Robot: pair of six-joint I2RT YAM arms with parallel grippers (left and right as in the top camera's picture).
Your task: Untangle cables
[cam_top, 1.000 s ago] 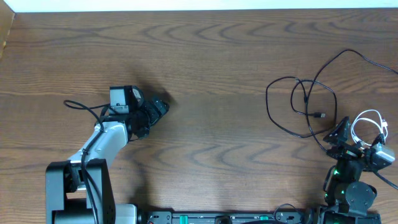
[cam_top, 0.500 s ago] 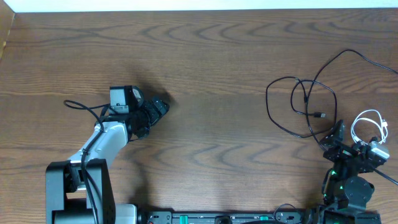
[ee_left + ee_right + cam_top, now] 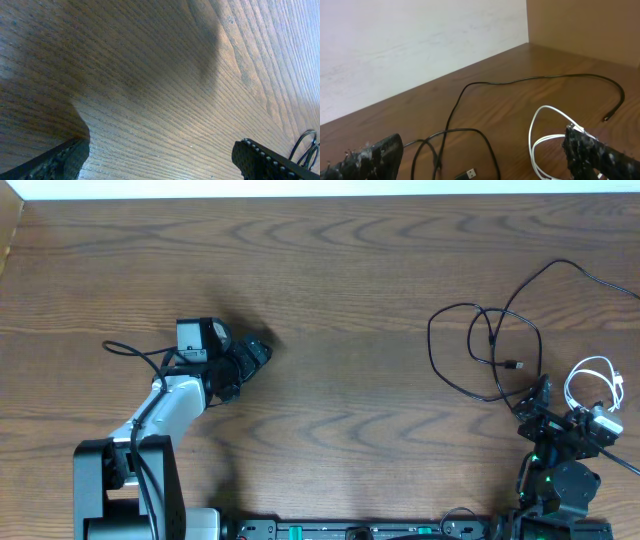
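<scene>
Right claw [image 3: 552,402] has backed off the white cable [image 3: 547,107]; it and the left claw [image 3: 260,352] gape empty.

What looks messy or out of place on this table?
Only the cords. At the right side of the table, thin black cables loop and cross over one another in a loose tangle, and a short white cable is curled beside them. Nothing looks spilled or broken.

Long cables [image 3: 492,330] on table [image 3: 350,280] at right, short cable [image 3: 597,362] beside them, by right gripper [image 3: 537,395]
</scene>
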